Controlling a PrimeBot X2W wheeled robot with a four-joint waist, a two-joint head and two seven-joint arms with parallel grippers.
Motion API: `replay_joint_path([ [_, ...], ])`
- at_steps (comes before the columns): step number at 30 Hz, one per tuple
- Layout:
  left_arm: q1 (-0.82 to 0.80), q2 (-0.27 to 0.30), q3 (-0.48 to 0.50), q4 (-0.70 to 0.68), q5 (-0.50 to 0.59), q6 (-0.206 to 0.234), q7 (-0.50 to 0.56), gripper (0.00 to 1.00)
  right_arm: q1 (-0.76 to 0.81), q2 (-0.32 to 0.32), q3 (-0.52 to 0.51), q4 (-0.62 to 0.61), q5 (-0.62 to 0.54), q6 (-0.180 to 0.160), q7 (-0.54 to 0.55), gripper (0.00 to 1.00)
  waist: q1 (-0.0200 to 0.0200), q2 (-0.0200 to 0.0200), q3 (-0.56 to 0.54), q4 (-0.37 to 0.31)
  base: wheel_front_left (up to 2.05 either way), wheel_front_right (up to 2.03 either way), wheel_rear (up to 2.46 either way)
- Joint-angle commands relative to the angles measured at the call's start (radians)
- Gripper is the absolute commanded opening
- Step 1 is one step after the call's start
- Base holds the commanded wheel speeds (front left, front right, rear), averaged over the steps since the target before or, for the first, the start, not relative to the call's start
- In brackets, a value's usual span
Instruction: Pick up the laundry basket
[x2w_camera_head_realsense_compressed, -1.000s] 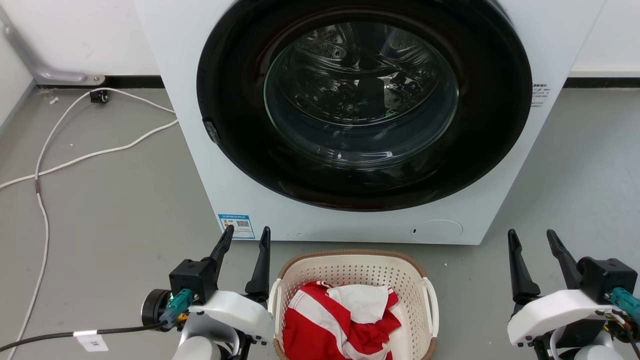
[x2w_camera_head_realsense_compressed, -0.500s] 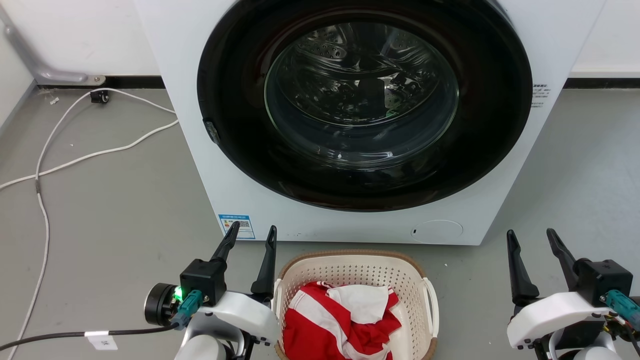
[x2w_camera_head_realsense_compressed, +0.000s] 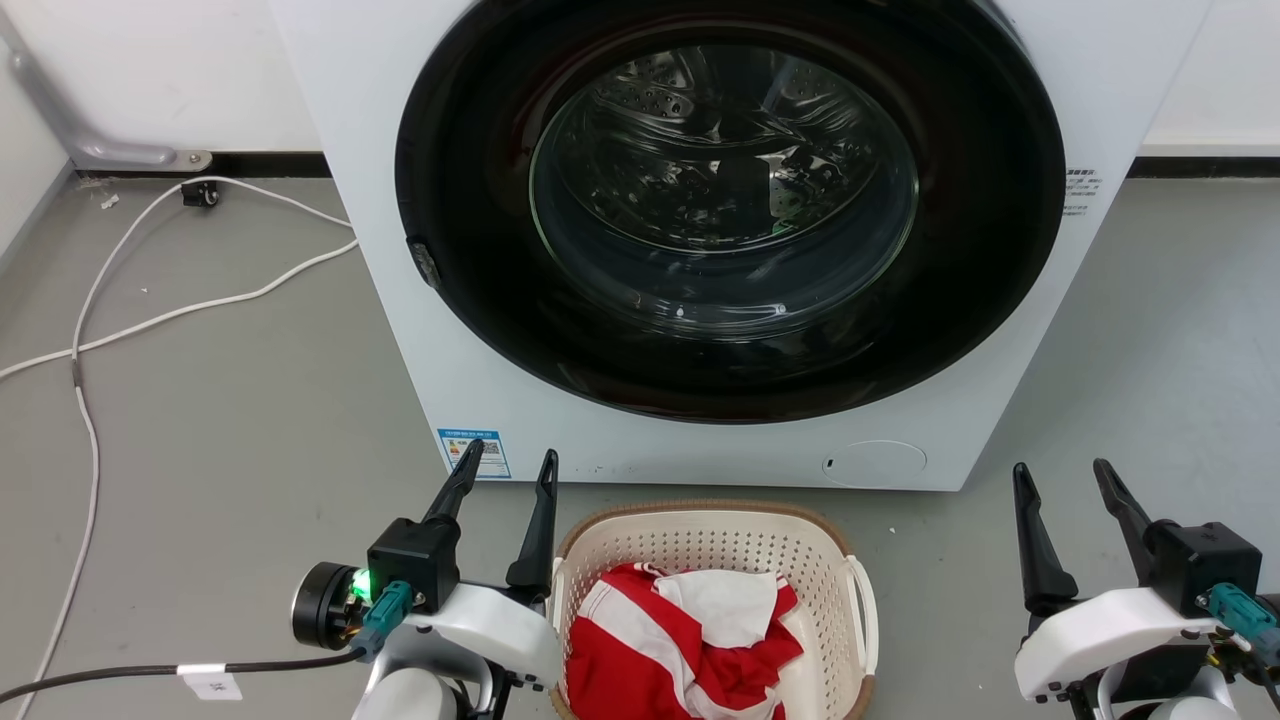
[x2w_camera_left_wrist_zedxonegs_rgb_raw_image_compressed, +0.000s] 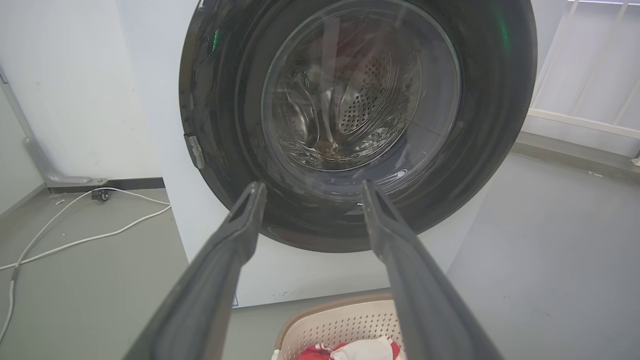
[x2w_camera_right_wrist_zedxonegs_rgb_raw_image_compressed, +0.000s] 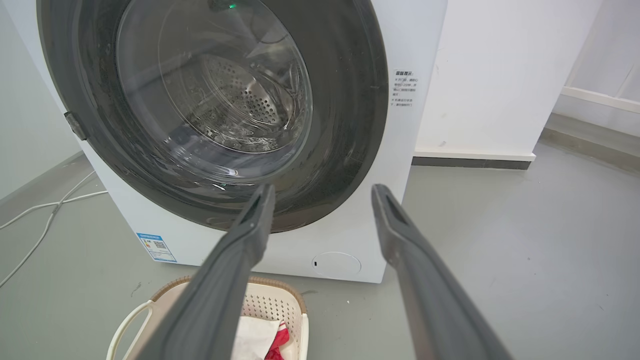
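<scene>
The cream perforated plastic laundry basket (x2w_camera_head_realsense_compressed: 700, 545) with a brown woven-look rim is sitting on the grey floor (x2w_camera_head_realsense_compressed: 230, 450), holding red-and-white striped clothing (x2w_camera_head_realsense_compressed: 640, 650). The left gripper (x2w_camera_head_realsense_compressed: 510, 452) is hovering just beside its left side, jaws apart and empty. The right gripper (x2w_camera_head_realsense_compressed: 1060, 467) is hanging well apart, jaws likewise apart. Beyond, a white front-loading washing machine (x2w_camera_head_realsense_compressed: 400, 330) is standing just behind the basket.
</scene>
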Motion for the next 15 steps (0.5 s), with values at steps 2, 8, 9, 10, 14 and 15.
replay_joint_path([
  [2,-0.008,0.0,0.001,0.002,-0.002,0.005,-0.002,1.0,0.006,-0.001,-0.002,0.001,0.006,0.0,-0.001,1.0,0.0,0.0,0.001,0.0,0.0,0.0,0.0],
  [8,-0.012,0.0,-0.001,0.005,-0.007,0.007,-0.002,1.0,0.003,-0.001,-0.004,0.005,0.015,0.0,0.003,1.0,0.0,0.0,0.006,0.001,0.0,0.0,0.0],
  [9,-0.014,0.0,-0.001,0.005,-0.008,0.008,-0.002,1.0,0.003,-0.001,-0.005,0.006,0.017,0.0,0.004,1.0,0.0,0.0,0.009,0.002,0.0,0.0,0.0],
  [10,-0.014,0.0,-0.002,0.006,-0.008,0.009,-0.002,1.0,0.001,-0.001,-0.007,0.007,0.02,0.0,0.004,1.0,0.0,0.0,0.011,0.002,0.0,0.0,0.0],
  [14,-0.036,0.0,-0.003,0.014,-0.003,0.01,-0.002,1.0,-0.02,0.0,-0.015,0.013,0.031,0.0,0.011,1.0,0.0,0.0,0.046,-0.001,0.0,0.0,0.0],
  [15,-0.043,0.0,-0.001,0.015,-0.001,0.01,-0.002,1.0,-0.026,0.0,-0.017,0.015,0.034,0.0,0.01,1.0,0.0,0.0,0.058,-0.002,0.0,0.0,0.0],
])
